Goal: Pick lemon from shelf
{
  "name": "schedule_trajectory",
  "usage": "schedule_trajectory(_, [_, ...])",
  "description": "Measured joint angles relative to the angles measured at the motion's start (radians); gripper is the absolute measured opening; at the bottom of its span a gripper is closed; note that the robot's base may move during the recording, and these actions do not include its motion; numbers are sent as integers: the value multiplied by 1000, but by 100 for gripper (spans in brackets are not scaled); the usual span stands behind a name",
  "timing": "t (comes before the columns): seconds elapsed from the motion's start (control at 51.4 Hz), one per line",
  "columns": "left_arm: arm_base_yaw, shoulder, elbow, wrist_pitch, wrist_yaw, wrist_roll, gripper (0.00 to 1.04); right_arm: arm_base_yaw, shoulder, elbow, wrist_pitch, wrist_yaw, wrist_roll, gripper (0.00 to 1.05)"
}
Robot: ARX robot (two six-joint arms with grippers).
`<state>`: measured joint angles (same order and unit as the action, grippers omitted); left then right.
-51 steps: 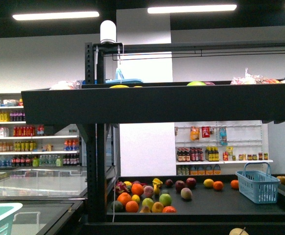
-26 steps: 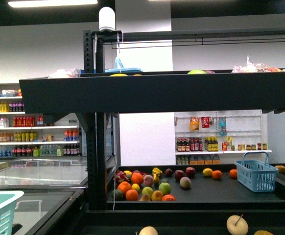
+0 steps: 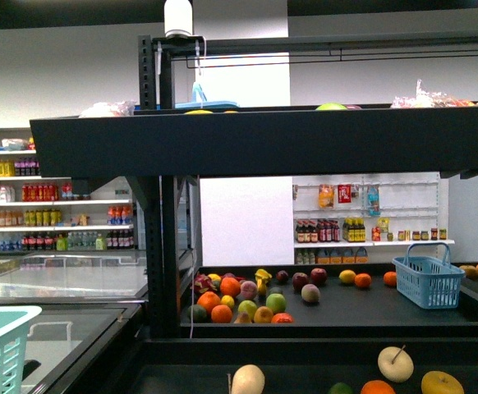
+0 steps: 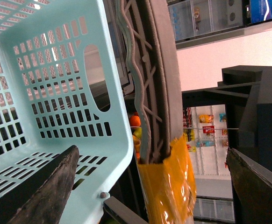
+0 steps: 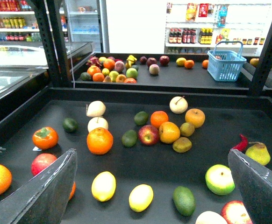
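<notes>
Two lemons, one (image 5: 103,185) beside the other (image 5: 141,197), lie on the dark tray (image 5: 140,165) of the black shelf in the right wrist view, among other fruit. My right gripper (image 5: 154,184) is open and empty. It hovers above the tray with both lemons lying between its fingers (image 5: 49,191). The shelf's upper tray (image 3: 264,152) fills the front view, where neither gripper shows. My left gripper (image 4: 150,186) is open. A pale teal basket (image 4: 42,84) sits by one finger, and a grey handle wrapped in orange tape (image 4: 166,182) sits between the jaws.
Near the lemons lie oranges (image 5: 99,140), a green avocado (image 5: 184,200), a green apple (image 5: 219,179), a red apple (image 5: 148,134) and limes (image 5: 129,137). A blue basket (image 5: 225,64) stands on the far tray by a pile of fruit (image 5: 112,70). Black uprights (image 5: 52,42) flank the tray. White bottle shelves (image 3: 58,217) stand behind.
The front view has shifted. The rack now sits higher in the picture, and fruit on the nearer tray has come into view along the bottom edge.
</notes>
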<state>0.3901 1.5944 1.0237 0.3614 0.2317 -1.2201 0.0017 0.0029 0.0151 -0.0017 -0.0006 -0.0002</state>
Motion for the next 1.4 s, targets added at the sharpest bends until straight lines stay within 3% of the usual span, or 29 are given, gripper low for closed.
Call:
schedule_trajectory(0.272, [-27, 114, 101, 35, -26, 2, 95, 0, 0, 0, 0, 0, 0, 97])
schedule_trajectory(0.662, [-36, 125, 119, 58, -45, 12, 29, 0, 0, 0, 0, 0, 0, 97])
schedule_trajectory(0.759, [-36, 125, 119, 55, -45, -30, 20, 0, 0, 0, 0, 0, 0, 97])
schedule_trajectory(1.109, [-75, 40, 97, 32, 3, 32, 13, 0, 0, 0, 0, 0, 0, 97])
schedule_trajectory(1.401, [-222, -120, 14, -11, 109, 146, 9, 0, 0, 0, 0, 0, 0, 97])
